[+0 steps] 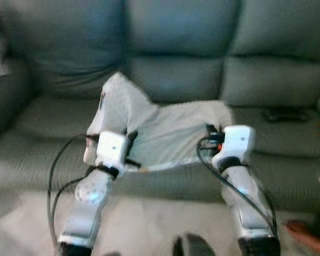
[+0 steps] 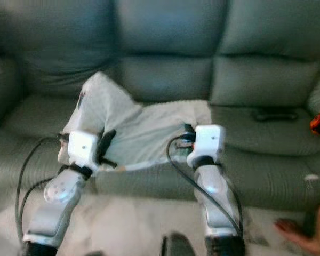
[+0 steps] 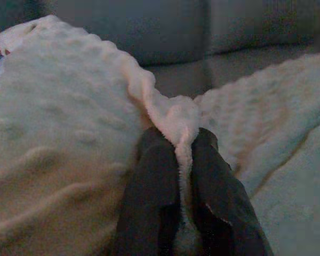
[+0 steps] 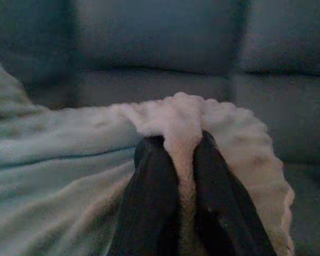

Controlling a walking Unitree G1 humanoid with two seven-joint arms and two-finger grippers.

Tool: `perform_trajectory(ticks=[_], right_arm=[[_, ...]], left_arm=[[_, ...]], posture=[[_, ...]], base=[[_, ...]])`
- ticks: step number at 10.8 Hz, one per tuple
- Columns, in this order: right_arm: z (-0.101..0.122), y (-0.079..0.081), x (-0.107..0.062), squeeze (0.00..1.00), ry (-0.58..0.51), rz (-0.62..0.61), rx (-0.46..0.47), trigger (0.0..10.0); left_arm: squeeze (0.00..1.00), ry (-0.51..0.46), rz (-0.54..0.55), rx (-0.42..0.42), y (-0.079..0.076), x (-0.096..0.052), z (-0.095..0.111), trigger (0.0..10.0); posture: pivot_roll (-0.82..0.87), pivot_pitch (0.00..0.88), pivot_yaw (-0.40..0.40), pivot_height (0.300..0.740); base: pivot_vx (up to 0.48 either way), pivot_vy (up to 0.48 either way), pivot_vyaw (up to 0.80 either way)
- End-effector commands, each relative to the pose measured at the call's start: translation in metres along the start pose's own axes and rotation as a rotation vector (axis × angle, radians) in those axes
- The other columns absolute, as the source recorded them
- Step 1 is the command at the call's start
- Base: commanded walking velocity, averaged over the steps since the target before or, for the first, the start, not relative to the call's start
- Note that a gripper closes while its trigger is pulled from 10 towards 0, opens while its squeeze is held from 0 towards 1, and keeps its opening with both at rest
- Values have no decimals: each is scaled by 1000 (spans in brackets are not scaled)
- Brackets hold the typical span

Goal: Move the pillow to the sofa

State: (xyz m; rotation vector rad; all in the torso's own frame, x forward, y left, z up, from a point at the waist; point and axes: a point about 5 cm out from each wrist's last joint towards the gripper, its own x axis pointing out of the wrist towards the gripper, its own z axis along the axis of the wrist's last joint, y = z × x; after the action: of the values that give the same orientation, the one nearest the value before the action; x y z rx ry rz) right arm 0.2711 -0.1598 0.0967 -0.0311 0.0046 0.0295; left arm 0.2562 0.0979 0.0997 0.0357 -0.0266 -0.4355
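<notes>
Two grippers, left (image 3: 184, 160) and right (image 4: 182, 154), each pinch one white pillow (image 1: 165, 133) over one sofa (image 1: 176, 32).

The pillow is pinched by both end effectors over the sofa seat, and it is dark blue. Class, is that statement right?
Not quite: the colour is wrong. The pillow is white and fuzzy, as the left eye view shows. The rest holds: the left end effector and right end effector each pinch an edge of it over the grey sofa seat.

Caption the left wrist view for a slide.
Left pincer pinching a fold of the white fuzzy pillow above the grey sofa.
</notes>
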Motion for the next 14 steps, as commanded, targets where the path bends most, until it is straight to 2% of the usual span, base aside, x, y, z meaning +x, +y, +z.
perform_trajectory(ticks=[1,5,9,11,14], right_arm=[[7,6,2,0,-29,9,16,10000],[7,7,3,0,-23,20,10,10000],[4,12,0,0,-14,50,11,10000],[3,11,-2,0,-13,52,19,10000],[1,12,-3,0,-4,55,26,10000]], left_arm=[[0,-24,-10,24,5,-2,6,10000],[0,10,71,60,14,-5,3,10000],[0,49,190,90,28,-18,-5,10000],[0,63,190,101,31,-26,-8,10000],[0,50,193,91,34,-25,-7,10000]], posture=[[-23,101,-9,740],[-16,123,-17,740],[-8,139,-25,740],[-3,146,-24,740],[-1,159,-29,692]], base=[[345,0,-800],[0,0,0],[0,0,0],[0,0,0],[0,0,0]])
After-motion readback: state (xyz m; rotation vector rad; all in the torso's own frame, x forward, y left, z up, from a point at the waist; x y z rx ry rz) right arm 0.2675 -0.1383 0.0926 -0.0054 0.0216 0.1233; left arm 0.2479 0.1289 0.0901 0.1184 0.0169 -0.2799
